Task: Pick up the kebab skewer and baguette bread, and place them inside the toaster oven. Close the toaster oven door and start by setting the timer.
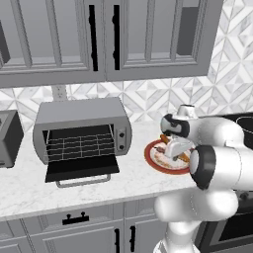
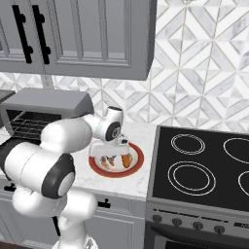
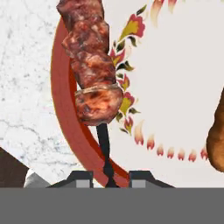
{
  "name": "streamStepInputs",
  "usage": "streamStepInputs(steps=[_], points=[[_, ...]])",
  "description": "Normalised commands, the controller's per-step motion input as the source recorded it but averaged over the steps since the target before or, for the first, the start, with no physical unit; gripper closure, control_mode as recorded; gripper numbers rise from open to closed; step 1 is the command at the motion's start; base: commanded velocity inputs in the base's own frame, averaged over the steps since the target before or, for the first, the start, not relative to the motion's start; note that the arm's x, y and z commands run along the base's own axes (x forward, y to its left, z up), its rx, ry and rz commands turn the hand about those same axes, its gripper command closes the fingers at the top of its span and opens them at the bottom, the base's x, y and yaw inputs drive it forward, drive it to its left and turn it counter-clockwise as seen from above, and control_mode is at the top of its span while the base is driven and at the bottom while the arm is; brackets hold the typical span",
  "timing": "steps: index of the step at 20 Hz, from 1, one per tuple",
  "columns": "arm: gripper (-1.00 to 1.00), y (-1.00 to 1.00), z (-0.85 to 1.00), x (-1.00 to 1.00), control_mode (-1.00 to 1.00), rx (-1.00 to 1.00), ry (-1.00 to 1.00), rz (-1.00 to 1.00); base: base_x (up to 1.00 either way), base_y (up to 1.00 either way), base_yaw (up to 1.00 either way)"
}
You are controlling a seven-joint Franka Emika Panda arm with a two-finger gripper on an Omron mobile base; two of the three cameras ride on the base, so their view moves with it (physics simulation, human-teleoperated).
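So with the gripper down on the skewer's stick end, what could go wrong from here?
The gripper straddles only the thin bare stick of the kebab skewer, far from the meat, so the skewer may swing or slip when lifted. The baguette bread lies close by on the plate and could get nudged. The toaster oven door hangs open over the counter; a low carry might clip it.

Reddish-brown meat kebab skewer (image 3: 90, 65) runs off the hand view's top edge; its thin dark stick end drops between the dark gripper fingertips (image 3: 108, 178), contact unclear. Golden-brown baguette bread (image 3: 216, 140), right of the skewer, is cut by the right edge. In the left base view the white arm covers part of the red-rimmed floral plate (image 1: 150, 157).
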Motion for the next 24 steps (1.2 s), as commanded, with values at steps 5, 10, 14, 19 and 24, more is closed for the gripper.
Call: streamStepInputs(steps=[5,10,14,19,24], points=[[1.00,1.00,0.97,-0.39,-1.00,0.00,-0.06,-0.01,0.00,0.00,0.00],[1.00,1.00,0.51,-0.64,-1.00,0.01,-0.03,-0.12,0.00,0.00,0.00],[1.00,1.00,0.50,-0.32,-1.00,0.00,-0.07,-0.15,0.00,0.00,0.00],[1.00,1.00,0.32,0.06,-1.00,0.00,-0.07,-0.07,0.00,0.00,0.00],[1.00,1.00,0.05,0.20,-1.00,0.00,-0.06,-0.29,0.00,0.00,0.00]])
